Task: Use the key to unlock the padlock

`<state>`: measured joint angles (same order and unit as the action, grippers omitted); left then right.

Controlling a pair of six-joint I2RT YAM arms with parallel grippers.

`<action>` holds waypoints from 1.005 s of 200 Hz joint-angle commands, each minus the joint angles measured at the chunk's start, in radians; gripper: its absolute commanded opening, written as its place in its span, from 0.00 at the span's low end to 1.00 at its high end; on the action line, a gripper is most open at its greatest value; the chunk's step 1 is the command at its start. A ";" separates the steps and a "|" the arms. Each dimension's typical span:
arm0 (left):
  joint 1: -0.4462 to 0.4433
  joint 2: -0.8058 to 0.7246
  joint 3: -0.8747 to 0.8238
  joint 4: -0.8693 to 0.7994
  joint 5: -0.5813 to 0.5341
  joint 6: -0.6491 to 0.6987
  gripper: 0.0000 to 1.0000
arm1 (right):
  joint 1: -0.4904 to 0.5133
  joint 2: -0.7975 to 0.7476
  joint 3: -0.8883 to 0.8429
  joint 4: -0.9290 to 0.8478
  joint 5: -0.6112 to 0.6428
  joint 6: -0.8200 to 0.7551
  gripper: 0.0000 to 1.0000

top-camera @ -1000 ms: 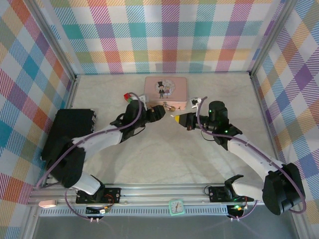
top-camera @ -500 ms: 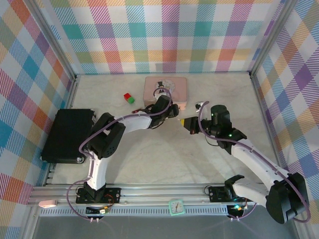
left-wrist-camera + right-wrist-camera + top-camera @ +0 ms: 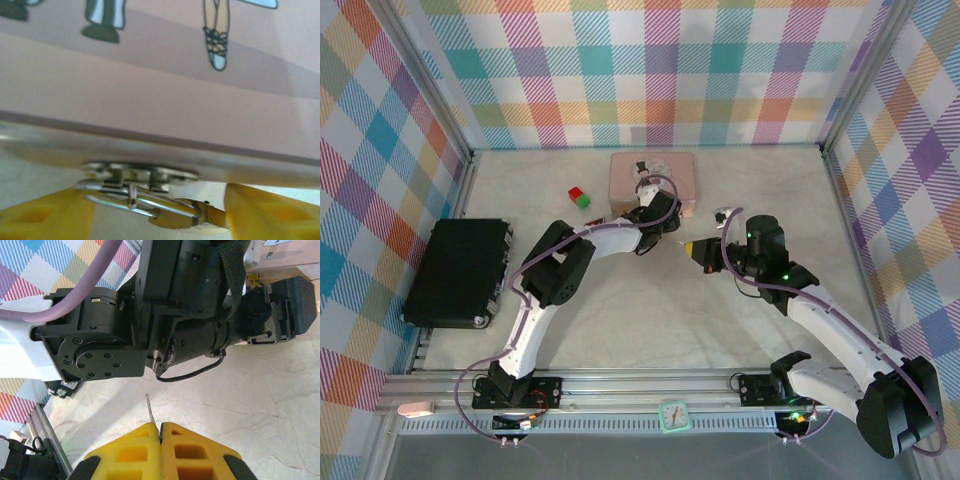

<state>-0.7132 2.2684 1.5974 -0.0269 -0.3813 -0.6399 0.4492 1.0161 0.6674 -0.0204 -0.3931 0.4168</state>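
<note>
The padlock (image 3: 182, 216) hangs from the clasp (image 3: 135, 172) of the pink tin (image 3: 150, 100) inside the spread left claw (image 3: 159, 212), which should pinch its body steady before the right claw (image 3: 160, 432), pressed together on the key (image 3: 149, 409), steers the blade squarely into it.

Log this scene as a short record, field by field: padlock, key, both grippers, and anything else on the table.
padlock: hangs from the clasp of the pink tin
key: thin blade sticking out of the shut right gripper
left gripper: fingers flank the padlock; grip unclear
key inserted: no, held apart from the padlock
other items: red-and-green block, black case
</note>
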 commanded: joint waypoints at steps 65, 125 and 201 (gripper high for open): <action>-0.005 -0.082 -0.121 -0.031 0.005 0.080 0.30 | 0.001 0.031 0.016 0.016 -0.012 -0.026 0.00; -0.002 -0.240 -0.316 0.026 0.070 0.099 0.59 | 0.000 0.071 0.025 0.038 -0.033 -0.020 0.00; 0.075 -0.308 -0.366 -0.023 0.064 0.143 0.65 | 0.000 0.082 0.054 0.006 -0.029 -0.030 0.00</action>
<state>-0.6865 1.9930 1.2419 -0.0078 -0.3267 -0.5259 0.4492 1.1118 0.6792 -0.0174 -0.4084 0.4084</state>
